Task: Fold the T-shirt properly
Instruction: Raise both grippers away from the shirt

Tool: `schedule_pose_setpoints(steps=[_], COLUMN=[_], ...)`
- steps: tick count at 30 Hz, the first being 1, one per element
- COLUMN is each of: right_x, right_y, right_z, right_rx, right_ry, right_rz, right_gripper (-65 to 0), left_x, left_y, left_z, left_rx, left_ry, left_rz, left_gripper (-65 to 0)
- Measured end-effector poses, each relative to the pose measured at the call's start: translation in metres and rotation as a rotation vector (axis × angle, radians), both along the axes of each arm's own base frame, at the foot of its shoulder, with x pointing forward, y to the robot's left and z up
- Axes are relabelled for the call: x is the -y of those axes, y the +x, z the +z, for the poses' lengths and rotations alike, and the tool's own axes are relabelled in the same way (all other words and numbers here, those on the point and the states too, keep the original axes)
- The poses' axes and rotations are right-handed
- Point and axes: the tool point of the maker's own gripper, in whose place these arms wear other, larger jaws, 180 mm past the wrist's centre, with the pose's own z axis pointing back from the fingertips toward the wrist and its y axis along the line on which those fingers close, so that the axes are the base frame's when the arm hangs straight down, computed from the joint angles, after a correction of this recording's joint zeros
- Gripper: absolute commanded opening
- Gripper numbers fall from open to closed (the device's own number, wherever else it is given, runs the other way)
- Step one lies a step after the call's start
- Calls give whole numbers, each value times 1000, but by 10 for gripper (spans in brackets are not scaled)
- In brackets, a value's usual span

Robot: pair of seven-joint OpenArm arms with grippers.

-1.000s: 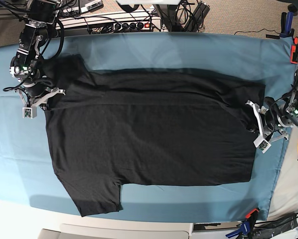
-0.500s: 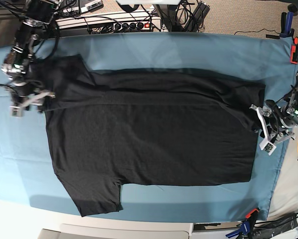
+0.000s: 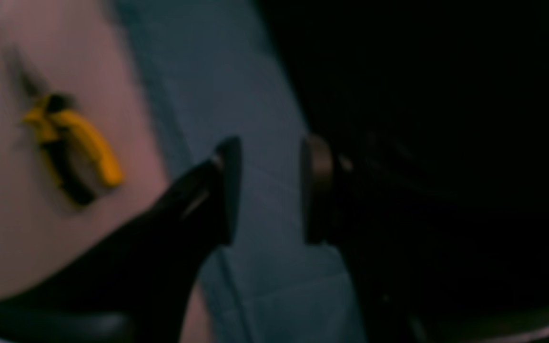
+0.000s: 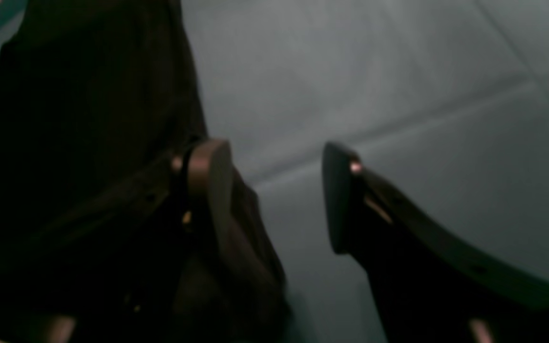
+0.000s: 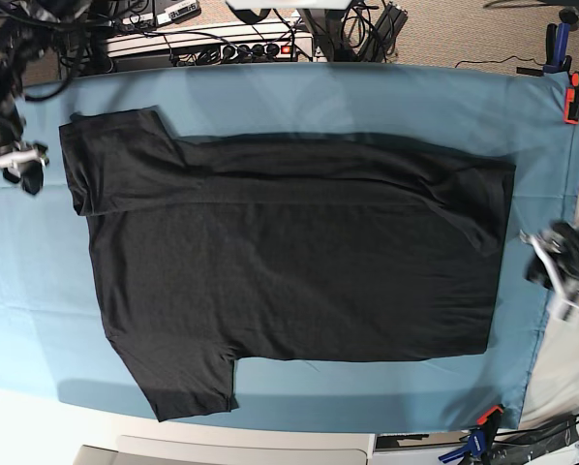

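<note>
The blue cloth (image 5: 367, 97) covered the table, the T-shirt (image 5: 289, 271) spread flat on it, one long edge folded over. At far left we saw the right gripper (image 5: 14, 160) clear of the sleeve, jaws apart and empty; at far right the left gripper (image 5: 561, 266) likewise (both blurred). We judged a one-sided regrip could drag the fold askew. Any print was hidden.
</note>
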Motion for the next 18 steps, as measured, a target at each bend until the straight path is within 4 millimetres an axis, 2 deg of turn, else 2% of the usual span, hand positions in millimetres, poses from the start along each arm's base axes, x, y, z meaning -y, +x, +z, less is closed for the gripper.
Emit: schedule_pose_setpoints(steps=[4,8,12,14,18], right_x=[8,16,15,10,-17], right_y=[-34,-61,-69,-74,-85], right_z=[-8,-7,-9,-15,-40], right_rx=[-51,-65,-79,-84,-74], right_ry=[13,23,34,57,167], right_rz=[-10,-29,-30,-37,-66], right_gripper=[-344,-344,-344,-344,-344], left_x=[-17,-28,-24,-22,-17], left_y=[5,6,4,0,-11], left_z=[34,49,47,41,22], left_rx=[72,112,107,92,48], left_ry=[-90,-115,-132,-138,-156], left_rz=[49,82,67,57,57], left_gripper=[-430,-430,-430,-430,-430])
